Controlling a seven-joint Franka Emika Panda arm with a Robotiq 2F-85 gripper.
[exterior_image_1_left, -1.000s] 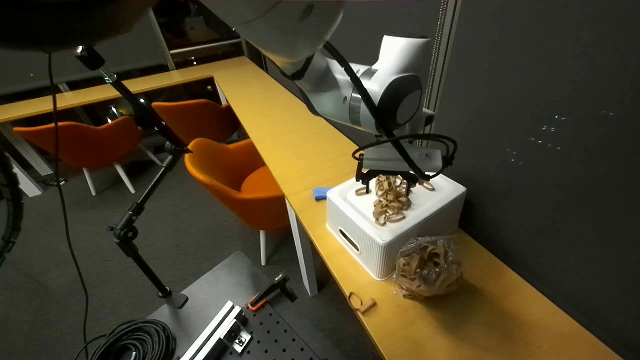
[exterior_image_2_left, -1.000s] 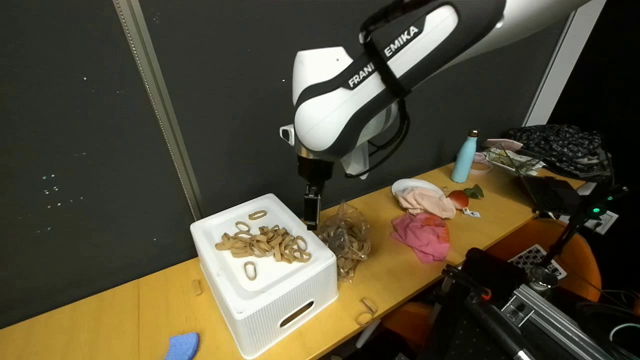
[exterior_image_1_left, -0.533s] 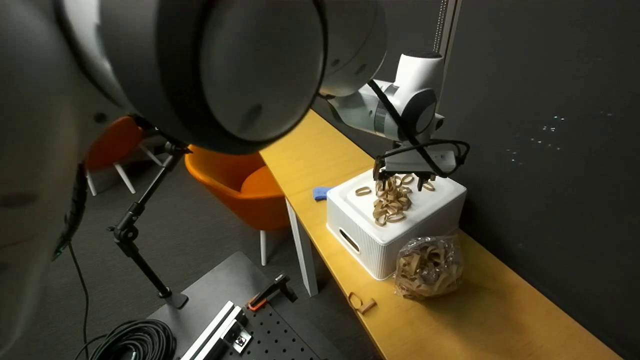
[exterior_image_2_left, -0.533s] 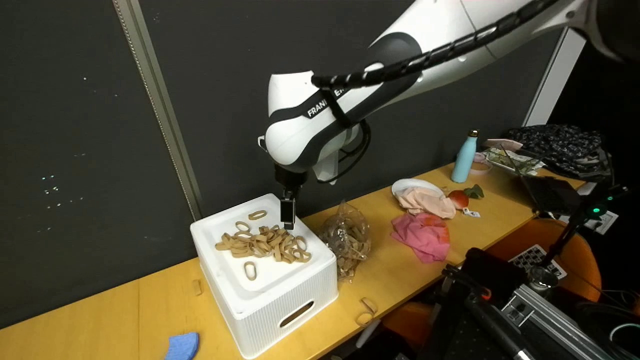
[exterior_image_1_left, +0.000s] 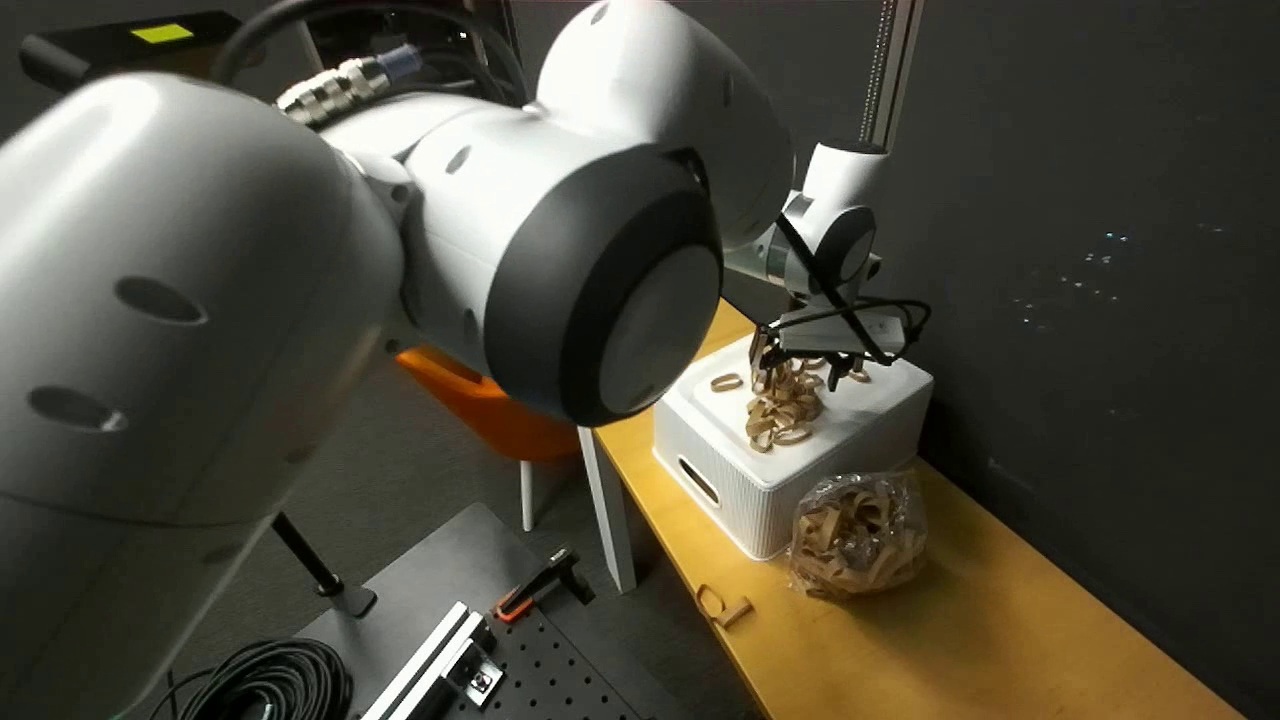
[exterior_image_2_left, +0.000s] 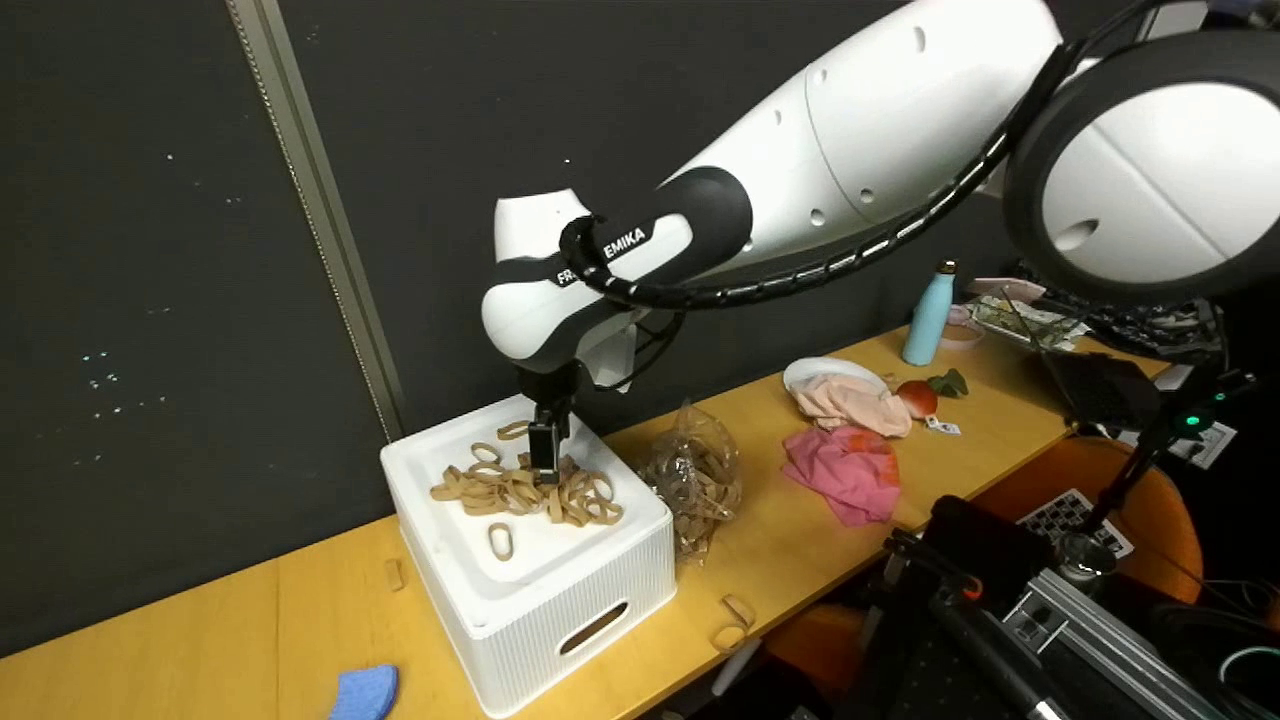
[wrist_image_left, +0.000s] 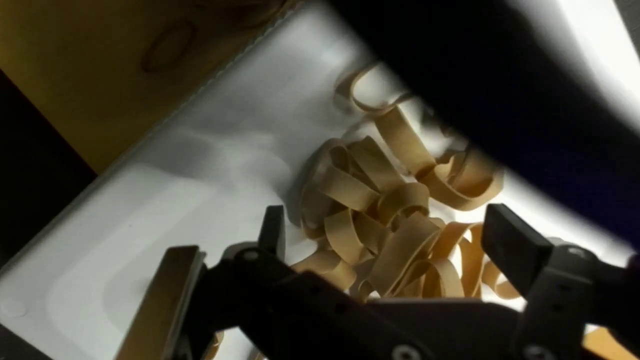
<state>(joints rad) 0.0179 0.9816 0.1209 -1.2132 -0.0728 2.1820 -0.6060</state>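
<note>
Directly below my black two-fingered claw (wrist_image_left: 386, 232), jaws apart, I record heaped tan rubber loops (wrist_image_left: 402, 250) on a white ribbed plastic box (exterior_image_2_left: 530, 650); contact I cannot confirm.

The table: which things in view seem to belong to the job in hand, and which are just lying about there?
Likely in the job:
pile of tan bands
white box under the pile
gripper, open over the pile
bag of similar bands, perhaps

Likely just lying about:
light-blue bottle
pink cloth
blue piece beside the box
</note>
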